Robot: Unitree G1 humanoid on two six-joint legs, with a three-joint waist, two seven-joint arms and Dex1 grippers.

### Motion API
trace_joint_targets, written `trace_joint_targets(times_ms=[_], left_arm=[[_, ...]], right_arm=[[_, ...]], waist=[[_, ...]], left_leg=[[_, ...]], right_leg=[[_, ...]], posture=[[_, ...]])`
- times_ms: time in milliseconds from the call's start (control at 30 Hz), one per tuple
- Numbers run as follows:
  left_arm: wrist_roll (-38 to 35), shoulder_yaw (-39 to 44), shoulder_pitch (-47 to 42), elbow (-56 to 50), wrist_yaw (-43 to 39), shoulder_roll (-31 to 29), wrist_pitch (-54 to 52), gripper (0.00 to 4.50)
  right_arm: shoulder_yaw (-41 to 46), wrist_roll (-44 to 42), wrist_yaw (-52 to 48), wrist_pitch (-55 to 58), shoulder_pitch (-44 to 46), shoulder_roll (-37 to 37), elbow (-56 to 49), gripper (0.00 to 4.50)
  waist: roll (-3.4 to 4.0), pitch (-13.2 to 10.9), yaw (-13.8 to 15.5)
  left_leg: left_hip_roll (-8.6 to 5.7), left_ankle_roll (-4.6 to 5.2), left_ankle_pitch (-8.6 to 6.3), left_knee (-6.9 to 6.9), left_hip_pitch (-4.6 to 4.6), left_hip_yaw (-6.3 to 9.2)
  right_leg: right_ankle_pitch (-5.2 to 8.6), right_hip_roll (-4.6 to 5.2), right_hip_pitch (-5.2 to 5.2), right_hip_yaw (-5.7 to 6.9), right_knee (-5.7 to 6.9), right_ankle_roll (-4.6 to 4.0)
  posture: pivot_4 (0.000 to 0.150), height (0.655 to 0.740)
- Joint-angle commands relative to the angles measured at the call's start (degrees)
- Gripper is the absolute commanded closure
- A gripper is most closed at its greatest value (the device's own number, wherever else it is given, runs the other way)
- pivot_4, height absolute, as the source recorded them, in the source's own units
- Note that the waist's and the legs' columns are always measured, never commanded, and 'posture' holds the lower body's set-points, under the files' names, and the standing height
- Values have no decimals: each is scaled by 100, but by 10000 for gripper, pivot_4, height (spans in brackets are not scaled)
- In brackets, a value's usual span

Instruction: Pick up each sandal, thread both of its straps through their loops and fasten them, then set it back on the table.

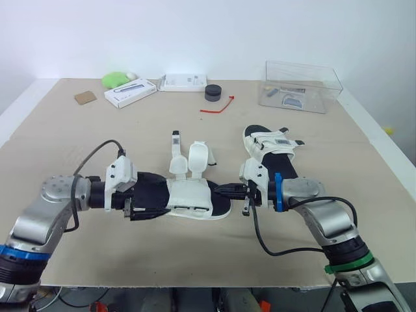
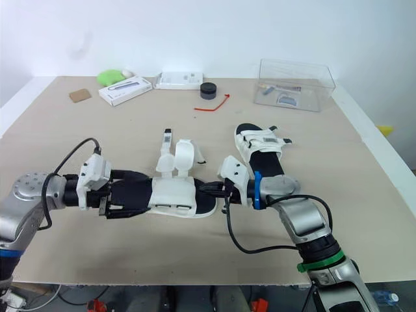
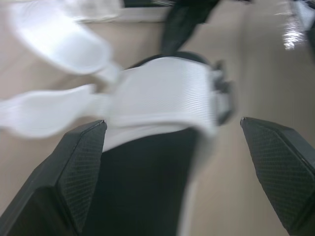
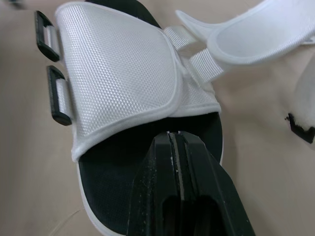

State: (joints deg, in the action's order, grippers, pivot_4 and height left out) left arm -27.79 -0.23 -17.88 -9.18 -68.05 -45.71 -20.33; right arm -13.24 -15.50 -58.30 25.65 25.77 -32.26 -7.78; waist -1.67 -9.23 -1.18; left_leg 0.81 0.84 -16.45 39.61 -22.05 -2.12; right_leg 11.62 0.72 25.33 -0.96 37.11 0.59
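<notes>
Beige wooden tabletop (image 1: 65, 140) spreads out under a plain white wall. Nearest, a black-soled sandal with a white mesh upper (image 1: 190, 196) lies crosswise between both arms. The left gripper (image 1: 146, 203) is at its heel end with fingers released and spread wide, one on each side of the sole. The right gripper (image 1: 224, 190) is at the toe end, jaws clenched together with nothing seen between them, tips over the black footbed. The sandal's two white straps (image 1: 188, 159) are undone and splay away from the robot, clear of the black plastic loops (image 4: 56, 93) on the other side of the upper.

Just beyond the right gripper, a second black-and-white sandal (image 1: 273, 151) rests on the table. Farther back lie a red cord (image 1: 218, 107), a black round puck (image 1: 213, 92), a white flat box (image 1: 130, 92), a brown cork square (image 1: 84, 97), a green lump (image 1: 115, 79), another white box (image 1: 184, 82) and a clear plastic container (image 1: 302, 86).
</notes>
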Motion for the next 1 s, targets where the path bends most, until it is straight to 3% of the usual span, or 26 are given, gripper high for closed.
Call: trace_joint_targets(times_ms=[33,200,633,800,1000], left_arm=[[25,80,-415,300,149,161,-34,0],[-73,7,-974,675,449,449,-711,0],[-1204,589,-2434,2334,1699,1074,-4881,0],[-1276,872,-2919,3176,2013,1323,-5498,0],[-1209,1485,-3608,4709,2384,1724,-5460,0]], right_arm=[[-1,-138,-20,26,40,78,-352,44395],[-173,113,9,-109,-52,109,-239,44395],[-179,141,111,-96,89,208,-272,44395],[-188,195,106,-169,97,207,-248,44395],[-172,200,106,-196,110,223,-259,44395]], waist=[[0,0,0],[-1,0,0],[-4,0,-8],[-4,0,-8],[-6,-1,-13]], left_leg=[[0,0,0,0,-1,1],[-5,2,-1,1,-5,0],[-8,2,-2,5,-8,9],[-10,1,-1,6,-8,8],[-15,-2,1,10,-10,11]], right_leg=[[-1,0,0,1,0,-2],[-2,5,0,-1,-1,-3],[-1,5,2,4,6,0],[-2,8,1,2,7,0],[-2,13,1,6,9,-1]], posture=[[1500,7400],[1500,7400],[1500,7400],[1500,7400],[1500,7400]])
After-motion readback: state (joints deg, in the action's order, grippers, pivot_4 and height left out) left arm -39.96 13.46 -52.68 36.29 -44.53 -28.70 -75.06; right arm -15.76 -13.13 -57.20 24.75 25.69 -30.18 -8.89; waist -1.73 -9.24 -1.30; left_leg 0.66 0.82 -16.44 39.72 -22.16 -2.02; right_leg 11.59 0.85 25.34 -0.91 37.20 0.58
